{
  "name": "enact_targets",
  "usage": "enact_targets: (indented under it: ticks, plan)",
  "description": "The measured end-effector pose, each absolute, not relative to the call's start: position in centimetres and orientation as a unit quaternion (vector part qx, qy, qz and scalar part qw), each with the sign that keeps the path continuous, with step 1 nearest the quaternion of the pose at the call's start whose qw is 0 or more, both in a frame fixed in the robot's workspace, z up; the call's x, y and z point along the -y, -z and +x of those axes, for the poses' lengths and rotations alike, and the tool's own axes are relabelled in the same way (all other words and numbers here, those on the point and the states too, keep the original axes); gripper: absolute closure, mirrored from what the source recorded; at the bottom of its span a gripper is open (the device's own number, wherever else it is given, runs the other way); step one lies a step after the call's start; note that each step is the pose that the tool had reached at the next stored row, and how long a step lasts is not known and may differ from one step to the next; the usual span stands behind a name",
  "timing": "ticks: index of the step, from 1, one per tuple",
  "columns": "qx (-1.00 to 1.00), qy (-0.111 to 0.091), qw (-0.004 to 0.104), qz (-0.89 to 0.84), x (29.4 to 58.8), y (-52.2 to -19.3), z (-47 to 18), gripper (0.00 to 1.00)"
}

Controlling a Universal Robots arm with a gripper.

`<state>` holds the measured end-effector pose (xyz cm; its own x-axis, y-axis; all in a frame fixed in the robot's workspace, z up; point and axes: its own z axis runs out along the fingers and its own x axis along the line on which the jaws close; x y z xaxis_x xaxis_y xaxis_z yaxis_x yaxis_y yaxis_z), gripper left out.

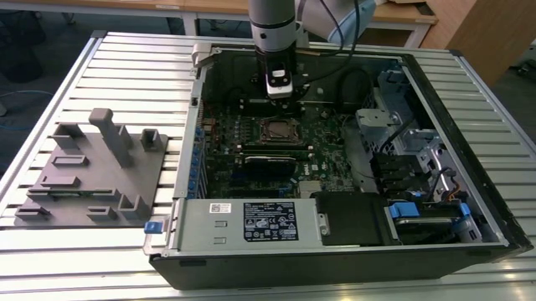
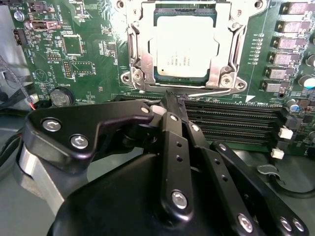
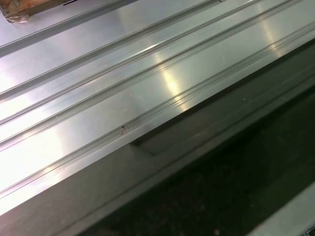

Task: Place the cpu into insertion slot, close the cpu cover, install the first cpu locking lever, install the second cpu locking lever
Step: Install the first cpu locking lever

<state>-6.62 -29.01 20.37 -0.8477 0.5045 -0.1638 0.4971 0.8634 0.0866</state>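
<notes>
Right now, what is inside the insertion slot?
The cpu lies in the insertion slot, its metal top showing through the window of the cpu cover, whose frame overlaps its edges. The slot's contacts beneath the chip are covered.

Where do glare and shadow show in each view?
First wrist view: bright glare streaks along the ribbed table. Second wrist view: reflected light washes the cpu top pale. Exterior view: the computer case interior sits in shadow beside the evenly lit table.
</notes>
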Motion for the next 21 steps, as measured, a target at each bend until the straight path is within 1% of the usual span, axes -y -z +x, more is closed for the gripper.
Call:
enact_targets:
  ticks: [13,21]
  plan:
    - [-0.961,-0.011,0.093,0.261,29.02,-19.72,-6.57,0.90]
    - [-0.961,-0.001,0.097,0.261,29.02,-19.57,-6.57,0.90]
